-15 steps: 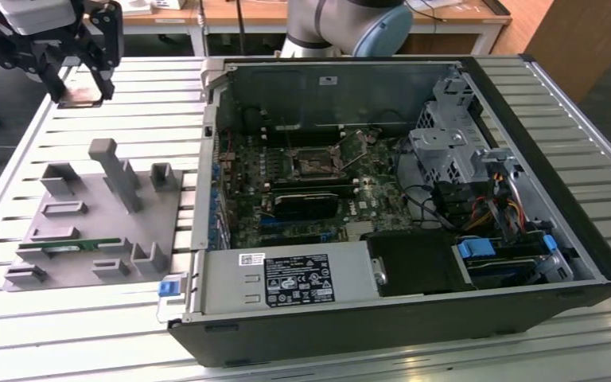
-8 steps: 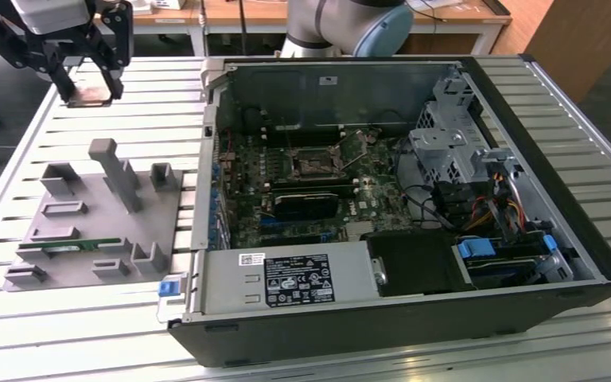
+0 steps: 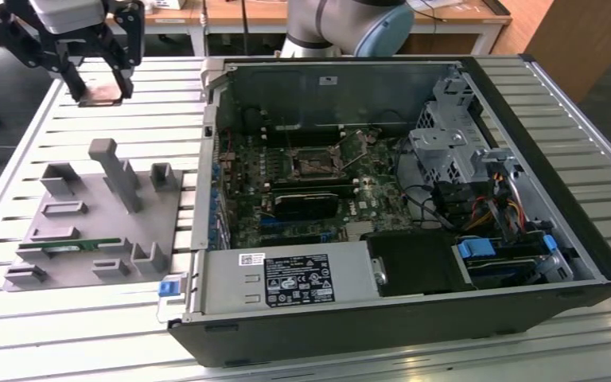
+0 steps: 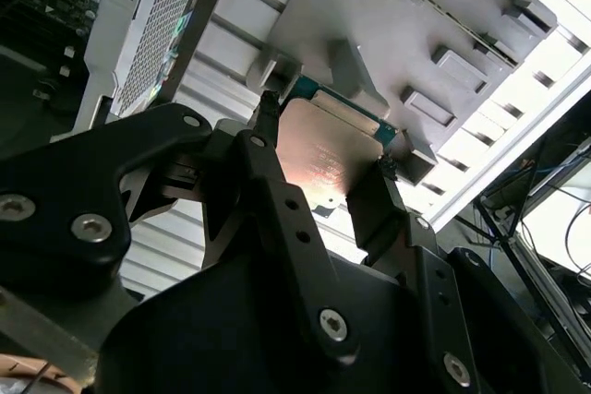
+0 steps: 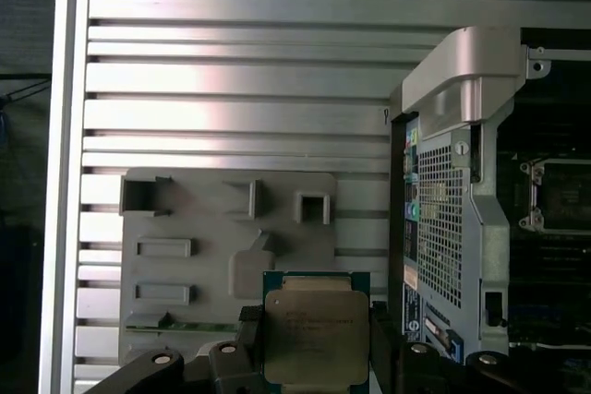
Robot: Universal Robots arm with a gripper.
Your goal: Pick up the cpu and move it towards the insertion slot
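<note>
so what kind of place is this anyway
Likely a robotics lab or test bench for computer assembly: an open computer case lies on a slatted metal table, beside a grey tray of fixtures, with wooden desks behind.

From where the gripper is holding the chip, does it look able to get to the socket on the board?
Probably yes. The gripper holds the chip raised above the table, beside the open case. The socket lies uncovered, facing up, with nothing standing over it.
</note>
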